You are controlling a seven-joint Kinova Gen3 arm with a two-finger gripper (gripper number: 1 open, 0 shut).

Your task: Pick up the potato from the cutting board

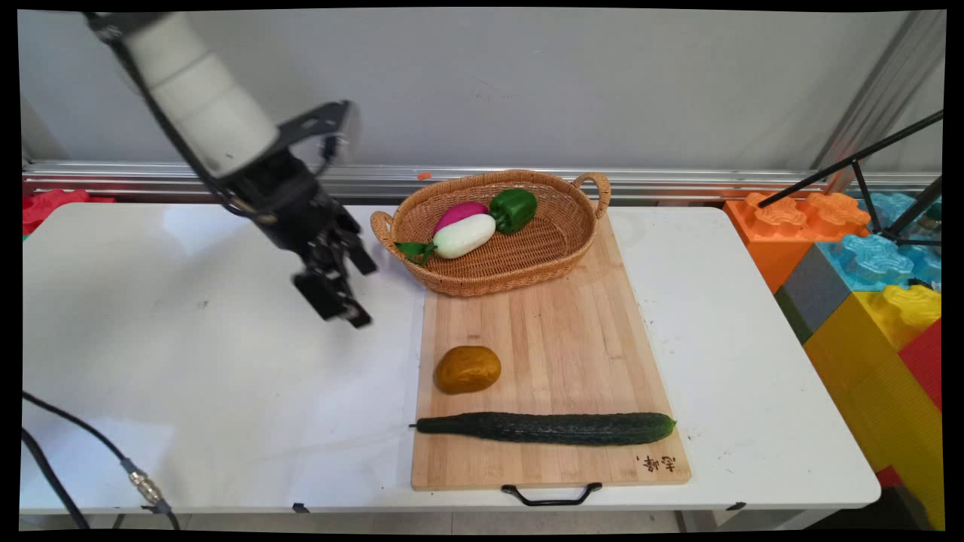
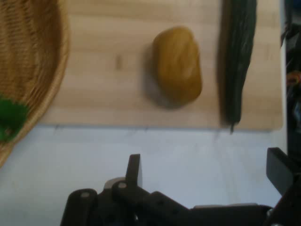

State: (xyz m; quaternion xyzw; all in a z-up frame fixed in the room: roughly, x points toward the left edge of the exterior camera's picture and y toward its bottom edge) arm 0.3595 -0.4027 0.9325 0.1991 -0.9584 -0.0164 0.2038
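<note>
White table [image 1: 188, 361]: jaws [image 1: 343, 290] parted, empty, near potato [image 2: 178, 65] (full basket [image 1: 493, 267] contents only in main view).

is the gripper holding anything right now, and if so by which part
Nothing is held. The gripper is open with only bare white table between its fingers, hanging off the cutting board beside the potato.

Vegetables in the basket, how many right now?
3 visible: a white radish and a pink-purple vegetable lying in the left half of the basket, and a green pepper at its far side. Smaller ones underneath could be hidden.
</note>
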